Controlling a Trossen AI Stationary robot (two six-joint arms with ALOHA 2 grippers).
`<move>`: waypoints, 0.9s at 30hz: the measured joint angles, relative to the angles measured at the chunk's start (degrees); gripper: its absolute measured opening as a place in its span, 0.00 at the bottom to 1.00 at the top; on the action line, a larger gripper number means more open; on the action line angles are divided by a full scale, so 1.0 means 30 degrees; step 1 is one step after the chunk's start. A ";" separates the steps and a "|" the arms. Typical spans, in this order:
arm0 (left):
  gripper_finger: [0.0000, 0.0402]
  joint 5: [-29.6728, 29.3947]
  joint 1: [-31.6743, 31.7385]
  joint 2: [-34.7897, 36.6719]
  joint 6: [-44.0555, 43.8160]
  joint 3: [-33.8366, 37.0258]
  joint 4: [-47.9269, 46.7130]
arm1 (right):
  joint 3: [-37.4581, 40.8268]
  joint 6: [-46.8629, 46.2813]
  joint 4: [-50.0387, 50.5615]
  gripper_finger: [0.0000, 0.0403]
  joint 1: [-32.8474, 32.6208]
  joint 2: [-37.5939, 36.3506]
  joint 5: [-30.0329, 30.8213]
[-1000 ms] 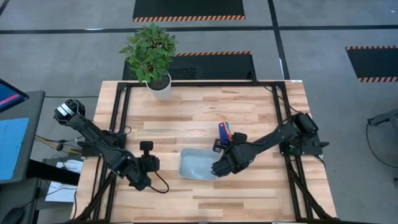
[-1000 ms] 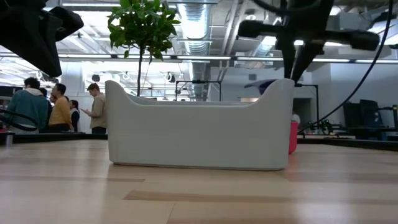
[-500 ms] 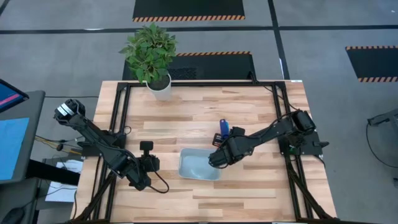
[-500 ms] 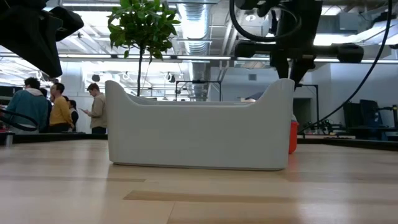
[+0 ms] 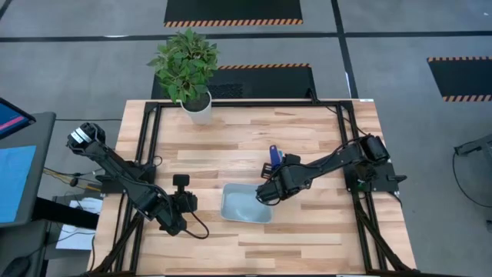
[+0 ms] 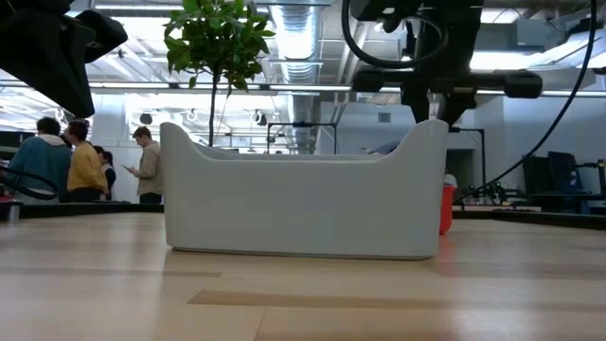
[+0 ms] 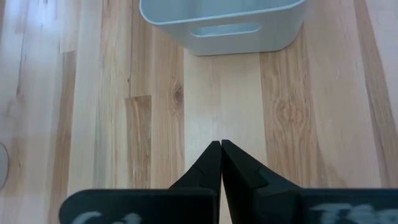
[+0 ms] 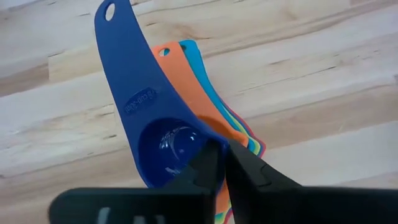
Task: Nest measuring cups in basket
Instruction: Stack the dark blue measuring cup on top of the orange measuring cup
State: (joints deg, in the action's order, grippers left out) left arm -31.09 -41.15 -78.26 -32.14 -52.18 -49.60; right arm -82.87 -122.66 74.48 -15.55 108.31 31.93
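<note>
A nested stack of measuring cups (image 8: 168, 118) has a dark blue cup on top, with orange (image 8: 180, 81) and light blue (image 8: 198, 65) handles fanned out under it. In the high view its blue handle (image 5: 273, 154) points to the far edge, just beyond the far right corner of the pale basket (image 5: 240, 206). My right gripper (image 8: 222, 154) is shut on the stack there (image 5: 264, 195). An orange-red part (image 6: 445, 206) shows low behind the basket's right end (image 6: 426, 189). My left gripper (image 7: 221, 144) waits shut over bare wood left of the basket (image 5: 188, 202). My right gripper pinches the bowl wall of the stack at the dark blue cup's rim (image 8: 198, 134). One finger (image 8: 202, 165) is over the bowl's inside and the other (image 8: 249, 169) is outside. The fingers slant down from the right. I cannot tell whether the stack touches the table.
A white pot with a green plant (image 5: 197, 108) stands at the table's far left. Black frame rails (image 5: 146, 154) run along both table sides. Open wood lies near and far of the basket. People (image 6: 85, 166) stand in the room beyond.
My right gripper has moved toward the far edge and slightly left, from beside the basket's near right corner to its far right corner. The cup stack has gone with it, its handles shifting farther and a little left.
</note>
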 joint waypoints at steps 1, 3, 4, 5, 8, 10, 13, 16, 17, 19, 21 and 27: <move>0.00 0.0000 0.0000 0.0000 0.0000 0.0000 0.0000 | 0.0000 0.0004 0.0010 0.14 0.0000 0.0000 -0.0168; 0.00 0.0004 0.0000 0.0000 0.0000 0.0000 0.0000 | 0.0000 0.0029 0.0015 0.15 -0.0006 0.0000 -0.0547; 0.00 0.0007 0.0000 0.0000 0.0000 0.0000 0.0000 | 0.0000 0.0048 0.0015 0.15 0.0000 0.0000 -0.0730; 0.00 0.0007 0.0000 0.0000 0.0000 0.0000 0.0000 | 0.0000 0.0055 0.0015 0.16 -0.0006 0.0000 -0.0787; 0.00 0.0015 0.0000 0.0000 -0.0007 0.0000 0.0000 | 0.0000 0.0055 0.0020 0.16 -0.0007 0.0000 -0.0775; 0.00 0.0022 0.0000 0.0000 -0.0007 0.0000 0.0000 | 0.0000 0.0055 0.0024 0.16 0.0039 0.0000 -0.0780; 0.00 0.0051 0.0000 0.0000 -0.0015 0.0000 0.0000 | 0.0000 0.0076 0.0011 0.16 0.0147 0.0000 -0.0971; 0.00 0.0051 0.0000 0.0000 -0.0015 0.0000 0.0000 | 0.0000 0.0653 -0.0066 0.16 0.0248 0.0000 -0.1508; 0.00 0.0054 0.0000 0.0000 -0.0015 0.0000 0.0000 | 0.0000 0.0942 -0.0130 0.16 0.0248 0.0000 -0.1636; 0.00 0.0051 0.0000 0.0000 -0.0015 0.0000 0.0002 | -0.0007 0.1035 -0.0107 0.16 0.0240 0.0000 -0.1726; 0.00 0.0053 0.0000 0.0000 -0.0022 0.0000 0.0000 | -0.0007 0.0964 -0.0105 0.16 0.0233 0.0000 -0.1708; 0.00 0.0284 0.0000 0.0003 0.0478 0.0000 -0.0003 | -0.0019 0.1915 0.1023 0.16 0.0233 0.0000 -0.1670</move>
State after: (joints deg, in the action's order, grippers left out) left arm -30.24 -41.15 -78.25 -30.71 -52.18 -49.61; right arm -82.93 -116.92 77.55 -14.85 108.31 26.92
